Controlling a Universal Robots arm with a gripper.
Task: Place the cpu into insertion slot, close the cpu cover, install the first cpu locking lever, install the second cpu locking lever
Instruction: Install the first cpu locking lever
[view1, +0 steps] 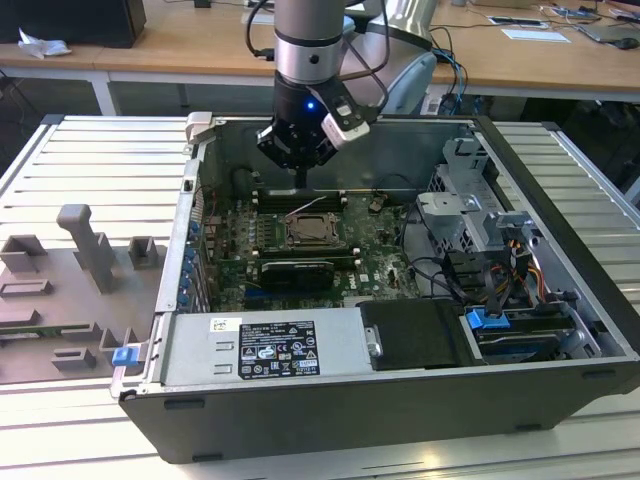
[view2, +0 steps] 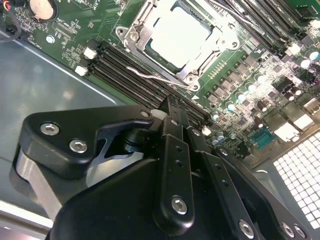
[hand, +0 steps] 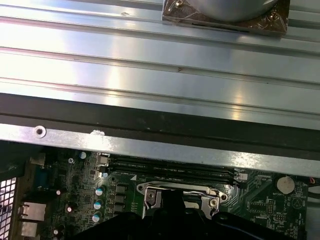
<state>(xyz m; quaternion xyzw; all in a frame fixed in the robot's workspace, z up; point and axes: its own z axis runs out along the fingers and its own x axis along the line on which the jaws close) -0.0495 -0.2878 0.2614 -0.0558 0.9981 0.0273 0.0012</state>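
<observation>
Upright over the open case, gripper (view1: 301, 186) narrowed to a closed tip, empty, just beyond cpu cover (view2: 176, 39) shut over cpu (view2: 177, 37).

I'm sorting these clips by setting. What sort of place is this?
Probably a robotics lab or workshop: an open computer case lies on a ribbed metal workbench, with wooden desks behind and grey fixture blocks beside it.

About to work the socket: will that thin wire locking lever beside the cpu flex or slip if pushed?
The locking lever looks like thin bent wire, so probably springy, not rigid. Its smooth, round metal may slide off the pincer. The cpu beneath looks flat and seated.
</observation>
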